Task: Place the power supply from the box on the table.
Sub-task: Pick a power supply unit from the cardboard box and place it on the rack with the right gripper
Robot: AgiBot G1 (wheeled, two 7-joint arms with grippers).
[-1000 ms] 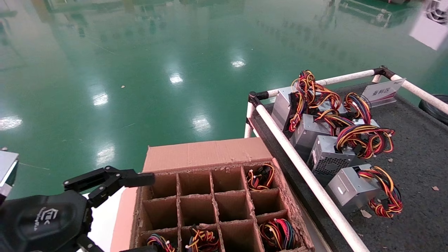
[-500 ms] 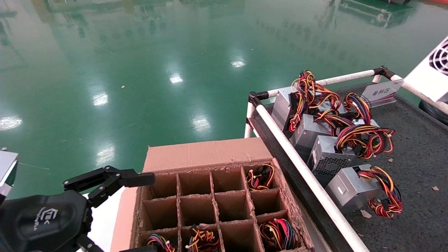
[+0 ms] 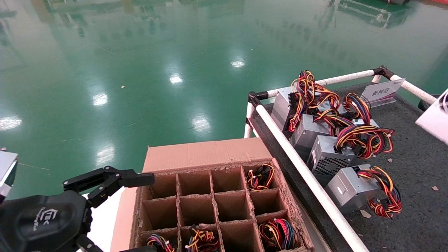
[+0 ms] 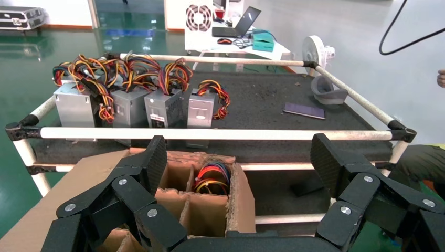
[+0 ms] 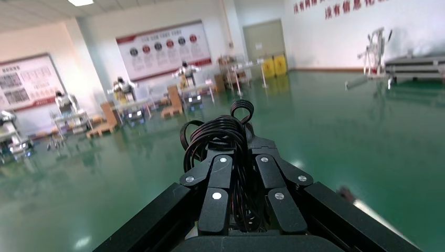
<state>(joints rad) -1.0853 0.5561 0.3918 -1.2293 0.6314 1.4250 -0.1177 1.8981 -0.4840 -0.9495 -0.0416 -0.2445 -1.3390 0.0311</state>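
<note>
Risk: power supply (image 3: 434,120), hanging by its black cable bundle (image 5: 223,137) at 3 o'clock over the table (image 3: 420,164), may swing, slip or clip the silver units (image 3: 332,147) with multicoloured wires when lowered. Right gripper (image 5: 242,205): jaws pinched tight on that bundle. Left gripper (image 4: 236,173): jaws spread wide, empty, at 9 o'clock of the box (image 3: 206,154).

No text on the white sign (image 3: 381,91) is legible.
</note>
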